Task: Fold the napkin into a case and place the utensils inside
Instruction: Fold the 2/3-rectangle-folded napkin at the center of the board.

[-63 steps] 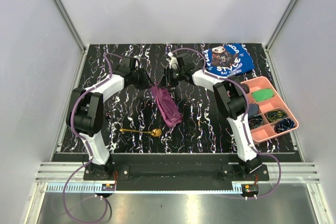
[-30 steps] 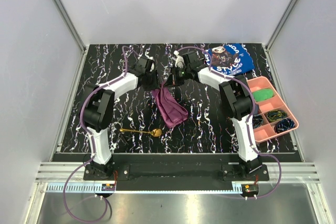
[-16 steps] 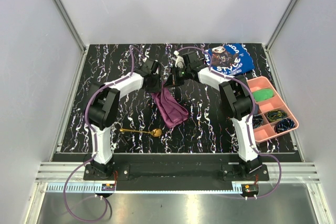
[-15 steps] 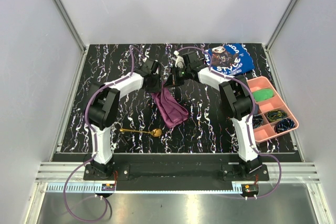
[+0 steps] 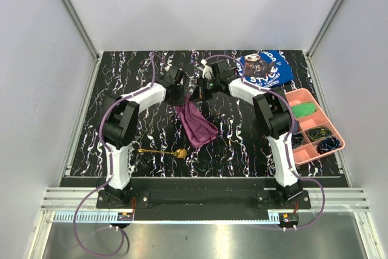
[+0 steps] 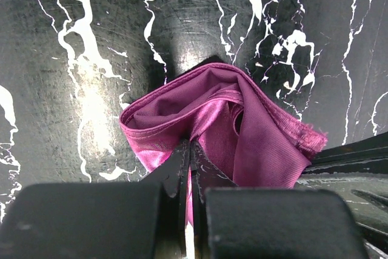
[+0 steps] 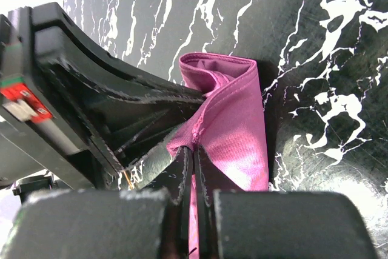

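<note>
Plum-purple napkin [image 5: 196, 124] bunched on marbled table [image 5: 242, 144], left gripper [image 6: 190, 147] and right gripper [image 7: 194, 151] each pinching its far end, gold spoon [image 5: 163, 151] lying apart.

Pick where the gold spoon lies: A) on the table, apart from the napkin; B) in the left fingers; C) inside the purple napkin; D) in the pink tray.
A: the spoon lies on the table, below the napkin in the top view and not touching it.
</note>
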Tool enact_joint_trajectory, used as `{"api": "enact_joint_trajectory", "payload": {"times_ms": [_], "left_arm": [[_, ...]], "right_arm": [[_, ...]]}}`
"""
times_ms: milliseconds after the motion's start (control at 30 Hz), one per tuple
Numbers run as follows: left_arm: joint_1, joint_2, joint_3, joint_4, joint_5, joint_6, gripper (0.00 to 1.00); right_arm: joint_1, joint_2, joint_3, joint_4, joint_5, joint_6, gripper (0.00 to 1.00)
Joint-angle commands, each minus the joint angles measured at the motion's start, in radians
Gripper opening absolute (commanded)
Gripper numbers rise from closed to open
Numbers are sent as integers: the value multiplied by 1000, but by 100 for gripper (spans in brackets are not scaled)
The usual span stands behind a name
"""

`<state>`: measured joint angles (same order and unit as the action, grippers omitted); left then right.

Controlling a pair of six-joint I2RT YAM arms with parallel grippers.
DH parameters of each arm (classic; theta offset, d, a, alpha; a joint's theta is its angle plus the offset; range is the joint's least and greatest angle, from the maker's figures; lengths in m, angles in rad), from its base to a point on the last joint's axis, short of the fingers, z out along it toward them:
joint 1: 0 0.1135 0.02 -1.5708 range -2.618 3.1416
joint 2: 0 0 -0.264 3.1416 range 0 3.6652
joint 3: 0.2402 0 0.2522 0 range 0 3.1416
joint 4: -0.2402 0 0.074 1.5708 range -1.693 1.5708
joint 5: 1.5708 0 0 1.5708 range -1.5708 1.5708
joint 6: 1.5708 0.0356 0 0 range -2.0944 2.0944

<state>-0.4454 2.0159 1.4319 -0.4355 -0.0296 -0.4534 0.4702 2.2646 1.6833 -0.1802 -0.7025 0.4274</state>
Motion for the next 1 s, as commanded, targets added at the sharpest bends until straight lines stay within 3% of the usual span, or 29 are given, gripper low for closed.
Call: {"api": "enact_joint_trajectory", "payload": {"times_ms": [0,200,533,700,800,967], "left_arm": [[22,-75,-2,61,66,-22,0],[53,-115,-37,129,192,-64,0],[59,-137,-82,184,249,-80,0],[59,-129,-106,195,271,-116,0],[71,-138,-125,188,264,-111,0],[83,-123,-134,172,284,-108,0]], "right_arm": [[5,-13,-5,24,-40,13,0],[24,24,13,28,-51,36,0],[54,107,49,113,-71,132,0],[53,164,102,171,-92,243,0],[38,161,81,298,-97,335,0],[25,216,127,376,-236,447,0]]}}
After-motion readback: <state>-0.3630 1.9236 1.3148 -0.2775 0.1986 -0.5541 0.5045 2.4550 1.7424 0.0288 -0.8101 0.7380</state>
